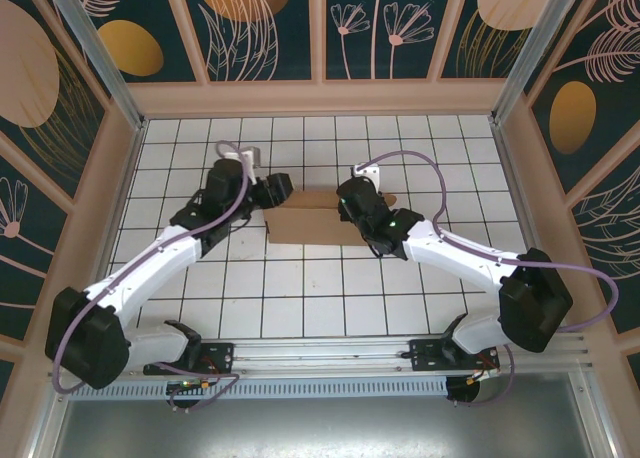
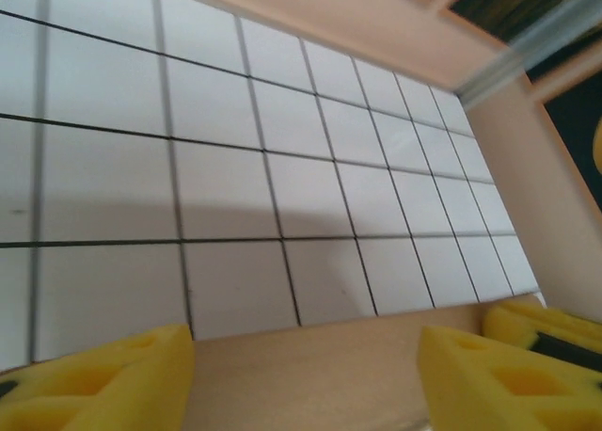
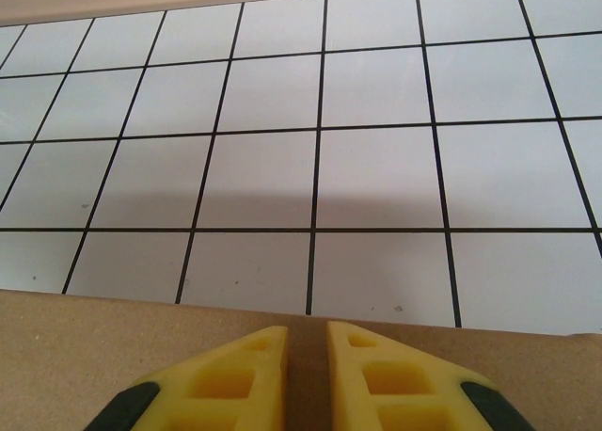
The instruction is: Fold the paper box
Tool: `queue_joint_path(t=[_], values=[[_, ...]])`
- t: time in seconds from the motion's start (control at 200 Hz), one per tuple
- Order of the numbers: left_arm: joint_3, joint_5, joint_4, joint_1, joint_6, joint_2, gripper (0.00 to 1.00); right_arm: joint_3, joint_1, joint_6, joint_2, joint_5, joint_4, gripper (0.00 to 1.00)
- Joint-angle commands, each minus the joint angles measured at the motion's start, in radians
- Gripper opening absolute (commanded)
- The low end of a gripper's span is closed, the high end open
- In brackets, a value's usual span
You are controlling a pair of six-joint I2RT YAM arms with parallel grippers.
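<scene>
The paper box [image 1: 305, 225] is a raised, partly folded brown cardboard piece on the white tiled table, about mid-table. My left gripper [image 1: 280, 190] is at its back left corner. In the left wrist view this gripper [image 2: 306, 356] is open, with its yellow fingers [image 2: 113, 379] wide apart over a cardboard panel [image 2: 310, 398] and nothing between them. My right gripper [image 1: 345, 200] is over the box's back right part. In the right wrist view this gripper [image 3: 308, 342] has its fingers nearly together above the cardboard [image 3: 85, 346], with only a narrow shadowed gap between them.
Light wooden walls [image 1: 315, 98] enclose the white tiled table [image 1: 300, 298] at the back and both sides. Open tiles lie in front of and behind the box. Another yellow pad [image 2: 550, 323] shows at the right edge of the left wrist view.
</scene>
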Motion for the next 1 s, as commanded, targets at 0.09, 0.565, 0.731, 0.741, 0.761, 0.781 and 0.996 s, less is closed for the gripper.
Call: queue_joint_path(t=[0.09, 0.565, 0.731, 0.741, 0.761, 0.781, 0.996], values=[[-0.02, 0.061, -0.084, 0.071, -0.012, -0.023, 0.75, -0.074, 0.023, 0.047, 0.059, -0.062, -0.122, 0.18], [-0.135, 0.074, 0.03, 0.075, -0.09, -0.029, 0.74, -0.065, 0.029, 0.05, 0.063, -0.08, -0.114, 0.18], [-0.177, 0.148, 0.168, 0.075, -0.125, -0.007, 0.73, -0.058, 0.033, 0.045, 0.068, -0.09, -0.115, 0.18], [-0.18, 0.153, 0.176, 0.075, -0.126, -0.006, 0.73, -0.058, 0.033, 0.045, 0.069, -0.091, -0.116, 0.18], [-0.185, 0.163, 0.191, 0.075, -0.13, -0.004, 0.73, -0.056, 0.034, 0.045, 0.069, -0.091, -0.117, 0.18], [-0.189, 0.174, 0.204, 0.075, -0.136, -0.002, 0.72, -0.055, 0.035, 0.044, 0.07, -0.093, -0.118, 0.18], [-0.238, 0.199, 0.25, 0.075, -0.178, -0.001, 0.7, -0.027, 0.035, 0.023, 0.074, -0.119, -0.127, 0.21]])
